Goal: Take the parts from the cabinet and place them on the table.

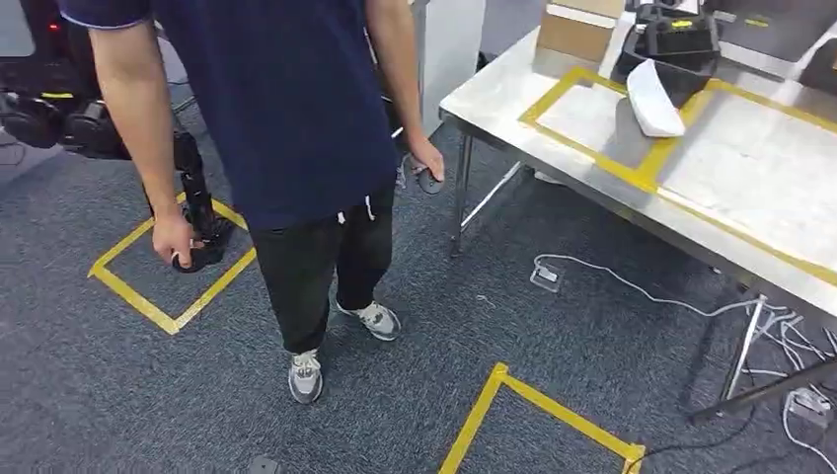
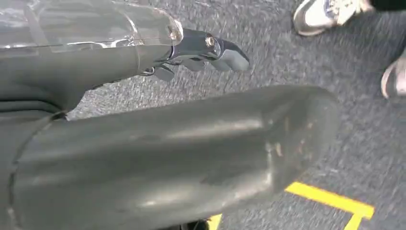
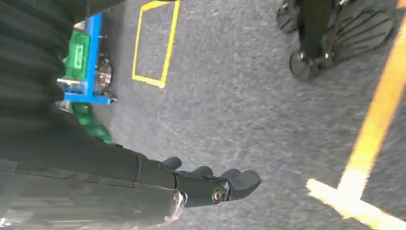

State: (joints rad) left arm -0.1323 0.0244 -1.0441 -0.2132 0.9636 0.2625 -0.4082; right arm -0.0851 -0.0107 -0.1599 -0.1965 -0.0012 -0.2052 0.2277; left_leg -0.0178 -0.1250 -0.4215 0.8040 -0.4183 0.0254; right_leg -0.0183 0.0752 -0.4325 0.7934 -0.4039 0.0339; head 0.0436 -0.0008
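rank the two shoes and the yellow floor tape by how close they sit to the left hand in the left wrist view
1. White shoe: on the carpet just beyond the fingertips of the left hand.
2. Second shoe: farther out, beside the first.
2, tied. Yellow floor tape: past the thick thumb, on the other side from the shoes. It is too close to call against the second shoe.

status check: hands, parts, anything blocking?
Left hand empty, fingers out over the carpet. Right hand empty too. White part on the table. Person stands directly ahead, a controller in each hand.
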